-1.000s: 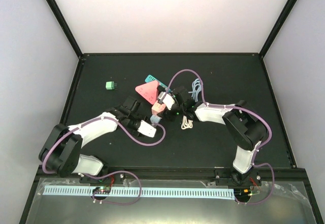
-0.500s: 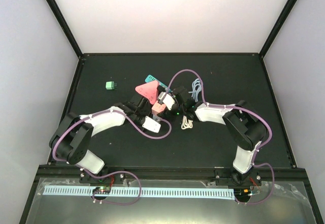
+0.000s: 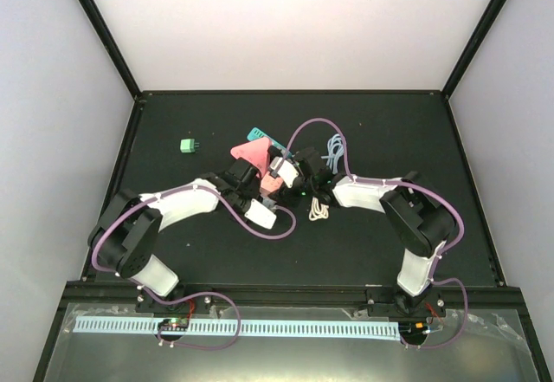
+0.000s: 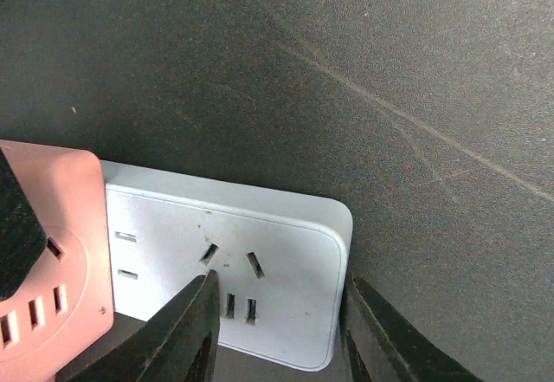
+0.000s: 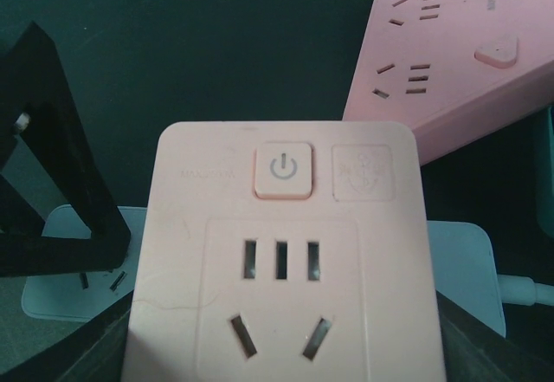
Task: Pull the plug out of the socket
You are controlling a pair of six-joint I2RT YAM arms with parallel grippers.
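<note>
Surface, top view: a black table (image 3: 381, 131) boxed in by pale walls.
Arms, top view: both bend in toward the middle of the table, so the left gripper (image 3: 245, 177) and right gripper (image 3: 291, 172) are close beside each other.
Plug, top view: the pink adapter (image 3: 269, 184) sits between the two grippers at mid-table.
Around it, top view: a pink power strip (image 3: 251, 152) lies just behind the grippers, with a teal piece (image 3: 257, 132) at its far edge. A green block (image 3: 190, 145) lies well apart to the left. A blue cable bundle (image 3: 335, 150) and a cream cord coil (image 3: 318, 211) are near the right arm.
Socket, left wrist: the white socket strip (image 4: 286, 252) lies flat on the table. The pink adapter (image 4: 52, 252) stands on its left part.
Left claw, left wrist: the left gripper (image 4: 281, 282) is partly closed with one finger on each side of the strip's rounded end. I cannot tell whether either pad touches the strip.
Plug, right wrist: the pink adapter (image 5: 281, 261) fills the view with its power button and slots facing the camera. It is seated on the white socket strip (image 5: 472, 269).
Right claw, right wrist: the right gripper (image 5: 281, 352) is clamped on the adapter's two sides.
Background, right wrist: the pink power strip (image 5: 467, 61) is at the upper right and the black left gripper (image 5: 52, 174) at the left.
</note>
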